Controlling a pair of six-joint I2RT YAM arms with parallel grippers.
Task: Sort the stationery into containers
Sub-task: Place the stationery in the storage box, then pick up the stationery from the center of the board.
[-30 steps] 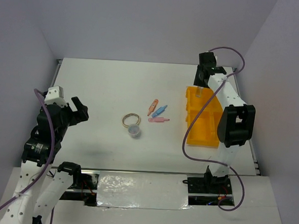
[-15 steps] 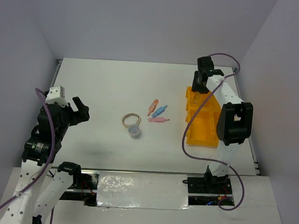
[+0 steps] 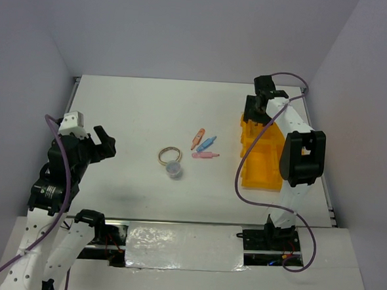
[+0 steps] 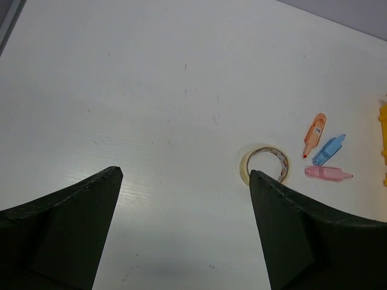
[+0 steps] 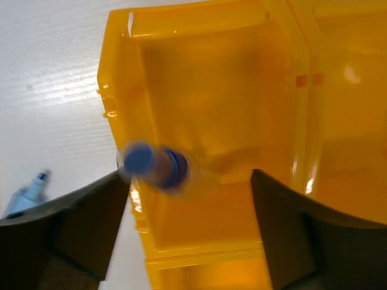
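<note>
1. Two pairs of fingers, both apart. Left fingers (image 4: 66,229) spread wide and gripping nothing, above bare desk (image 4: 151,90) on its left side.
2. Right fingers (image 5: 302,229) parted over the far left corner of the tray (image 3: 264,172), closed on nothing.
3. Between those fingers, nearer the one at the wrist view's left: bottle (image 5: 154,166), blurred, blue cap pointing left. Seen over the left wall of the tray's far left compartment. Cannot tell whether resting or in the air, nor whether touching that finger.
4. Yellow-orange tray on the right side of the desk, long side running away from the arms.
5. Mid-desk, well apart from the tray: orange piece (image 3: 198,138), blue piece (image 3: 208,144) and pink piece (image 3: 205,155) in a close cluster. Orange farthest from the arms, pink nearest and lying crosswise.
6. Left of that cluster: tan ring (image 3: 168,154) flat on the desk, with a small purplish round piece (image 3: 173,169) just beside its near edge.
</note>
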